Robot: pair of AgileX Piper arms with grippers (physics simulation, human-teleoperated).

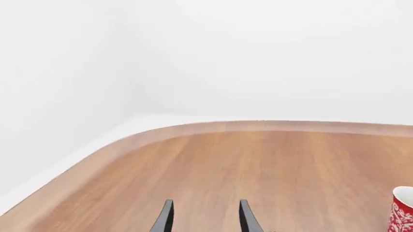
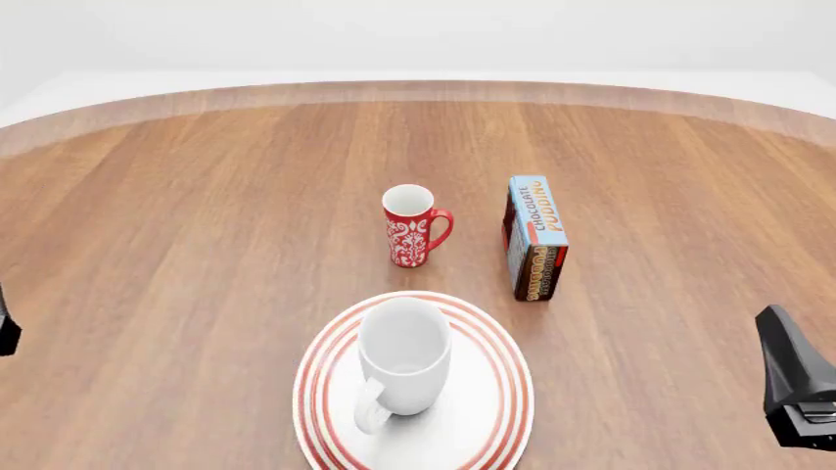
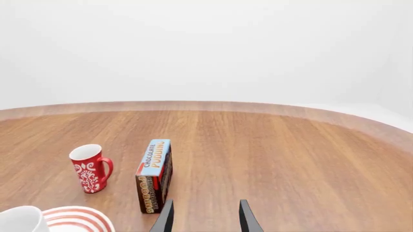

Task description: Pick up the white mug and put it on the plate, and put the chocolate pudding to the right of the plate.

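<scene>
Wooden table (image 2: 196, 255) spanning whole front view. Plate (image 2: 496, 411) sitting at near centre edge, white mug (image 2: 403, 354) standing upright on it, handle pointing toward arms. Chocolate pudding (image 2: 537, 238) standing on long edge, beyond plate and slightly right, well apart from it. Red mug (image 2: 410, 226) standing just left of pudding, not touching. Right gripper (image 3: 205, 215) hovering low at right edge, fingers apart, holding nothing. Left gripper (image 1: 205, 216) hanging at far left, fingers apart, empty.

Two mugs (white mug (image 2: 403, 354), red mug (image 2: 410, 226)), one plate (image 2: 492, 411), one chocolate pudding (image 2: 535, 236).
</scene>
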